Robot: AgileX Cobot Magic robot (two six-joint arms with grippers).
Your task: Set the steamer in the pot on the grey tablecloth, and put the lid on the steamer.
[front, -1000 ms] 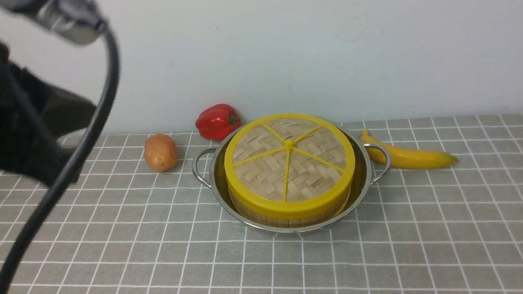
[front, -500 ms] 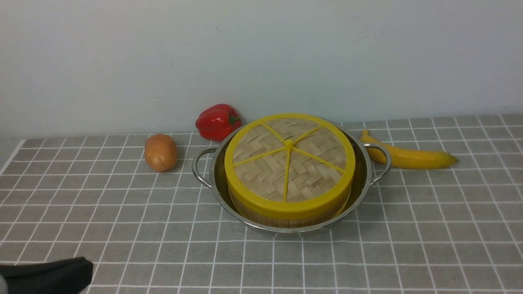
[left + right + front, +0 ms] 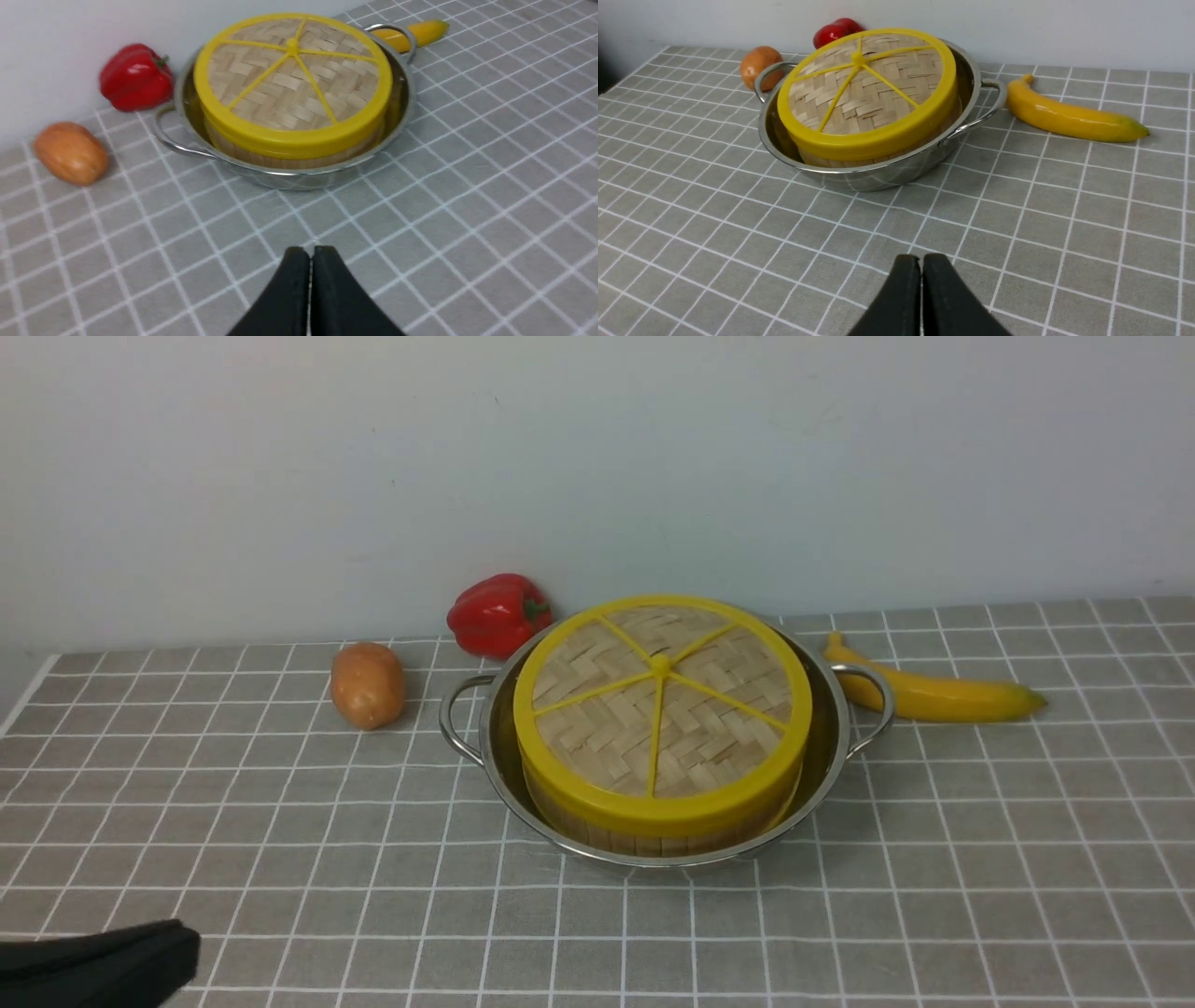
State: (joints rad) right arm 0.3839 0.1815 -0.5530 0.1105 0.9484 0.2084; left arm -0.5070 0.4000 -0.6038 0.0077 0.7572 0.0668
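Observation:
The shiny steel pot stands on the grey tablecloth near the back wall. Inside it sits the bamboo steamer, only its slatted wall showing. The woven lid with yellow rim and spokes lies flat on top of the steamer. In the left wrist view my left gripper hangs over bare cloth, well short of the pot, its jaws pressed together and empty. My right gripper is likewise shut and empty, off from the pot. The front view catches only a black part of the left arm.
A red bell pepper and a potato lie to the left of the pot by the wall. A banana lies to its right, close to the handle. The cloth's left edge runs near the wall.
The left arm and its cable have dropped out of the upper left of the front view to the bottom-left corner. Pot, steamer and lid have not moved.

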